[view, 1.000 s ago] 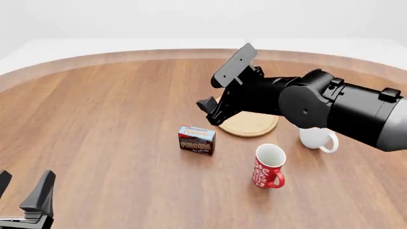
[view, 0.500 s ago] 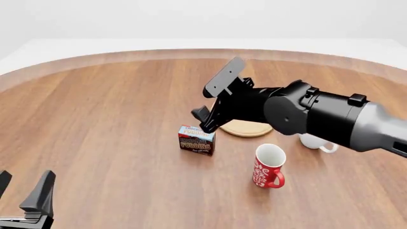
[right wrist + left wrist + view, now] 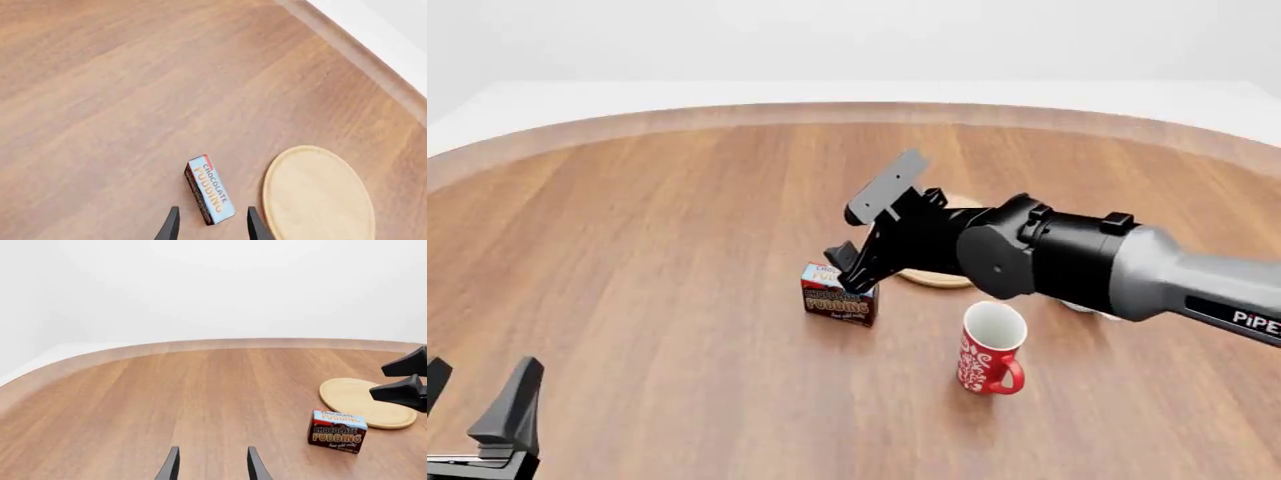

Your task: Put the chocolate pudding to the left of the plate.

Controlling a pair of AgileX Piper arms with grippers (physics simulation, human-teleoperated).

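Observation:
The chocolate pudding [image 3: 838,298] stands on the table just left of and in front of the plate [image 3: 928,277], which the right arm mostly covers. My right gripper [image 3: 843,266] is open, empty, and hovers just above the pudding's top. In the right wrist view the pudding [image 3: 209,190] lies between and ahead of the open right gripper [image 3: 212,212], beside the plate [image 3: 313,195]. My left gripper [image 3: 474,400] is open and empty at the near left, far from both. The left wrist view shows that left gripper [image 3: 211,460], the pudding [image 3: 337,431] and the plate [image 3: 363,402].
A red patterned mug [image 3: 990,350] stands in front of the plate, right of the pudding. A white mug [image 3: 1092,311] is nearly hidden behind the right arm. The round table's rim [image 3: 694,118] curves across the back.
My right gripper has moved left and down from above the plate to just over the pudding. The pudding, mugs and left gripper have not moved.

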